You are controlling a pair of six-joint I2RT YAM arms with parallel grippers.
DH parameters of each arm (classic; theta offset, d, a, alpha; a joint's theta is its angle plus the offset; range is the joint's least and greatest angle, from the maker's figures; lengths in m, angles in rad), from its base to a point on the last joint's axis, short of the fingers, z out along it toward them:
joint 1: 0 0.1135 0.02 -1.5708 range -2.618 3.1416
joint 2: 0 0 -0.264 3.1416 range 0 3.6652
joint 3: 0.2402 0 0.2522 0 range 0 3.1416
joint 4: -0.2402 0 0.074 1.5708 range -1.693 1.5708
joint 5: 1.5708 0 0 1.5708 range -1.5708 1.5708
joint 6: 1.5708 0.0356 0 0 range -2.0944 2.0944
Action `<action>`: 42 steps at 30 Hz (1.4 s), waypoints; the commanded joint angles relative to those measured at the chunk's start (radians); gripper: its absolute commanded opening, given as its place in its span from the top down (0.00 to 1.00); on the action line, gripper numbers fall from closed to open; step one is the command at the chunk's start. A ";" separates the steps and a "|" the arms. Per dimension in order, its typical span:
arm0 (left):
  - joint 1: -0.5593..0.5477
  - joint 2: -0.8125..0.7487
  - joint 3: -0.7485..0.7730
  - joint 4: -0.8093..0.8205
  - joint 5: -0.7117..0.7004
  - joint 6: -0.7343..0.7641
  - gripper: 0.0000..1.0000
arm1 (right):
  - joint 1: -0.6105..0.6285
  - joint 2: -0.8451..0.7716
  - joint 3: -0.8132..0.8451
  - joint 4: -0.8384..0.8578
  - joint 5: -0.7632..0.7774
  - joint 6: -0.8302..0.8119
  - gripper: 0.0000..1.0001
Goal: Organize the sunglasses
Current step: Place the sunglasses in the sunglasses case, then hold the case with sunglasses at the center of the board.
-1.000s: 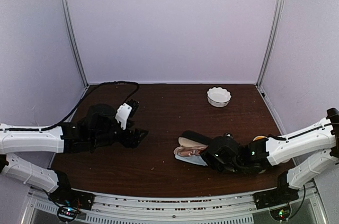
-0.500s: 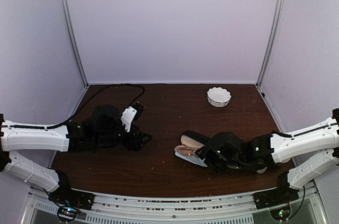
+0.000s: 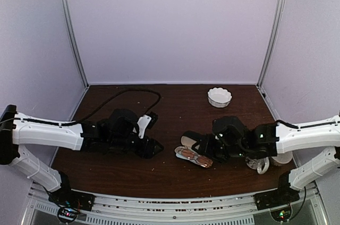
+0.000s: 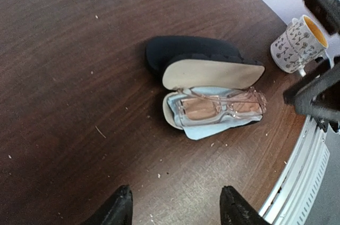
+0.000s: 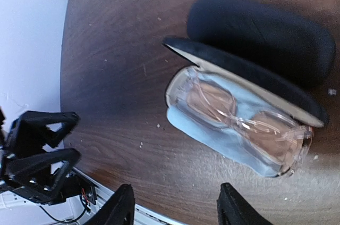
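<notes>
On the flecked brown table (image 4: 64,76) between lilac walls (image 3: 175,23), left fingers (image 4: 118,211) and right fingers (image 5: 120,209) stand apart, empty.

Wooden table (image 4: 79,76) carries open case (image 4: 212,73), closed case (image 4: 186,49), mug (image 4: 295,44), bowl (image 3: 219,97).

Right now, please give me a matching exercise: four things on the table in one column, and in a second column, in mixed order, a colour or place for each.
Things:
1 sunglasses
2 cloth
3 mug
4 bowl

Descriptions:
A yellow inside, patterned outside
B white, near the back wall
C light blue
D lying in the open case, on top of the cloth

Pairs: 1-D; 2-C; 3-A; 4-B
</notes>
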 commanded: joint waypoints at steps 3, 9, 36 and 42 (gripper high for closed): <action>-0.027 0.062 0.040 0.008 0.078 -0.150 0.46 | -0.160 -0.041 0.190 -0.224 -0.005 -0.512 0.48; -0.035 0.150 0.052 0.063 0.141 -0.222 0.55 | -0.341 0.002 0.264 -0.320 -0.114 -0.850 0.49; -0.054 0.601 0.337 0.088 0.317 -0.290 0.76 | -0.486 0.276 0.179 -0.186 -0.585 -1.114 0.66; -0.045 0.626 0.361 0.118 0.313 -0.289 0.78 | -0.486 0.254 0.127 -0.126 -0.665 -1.071 0.82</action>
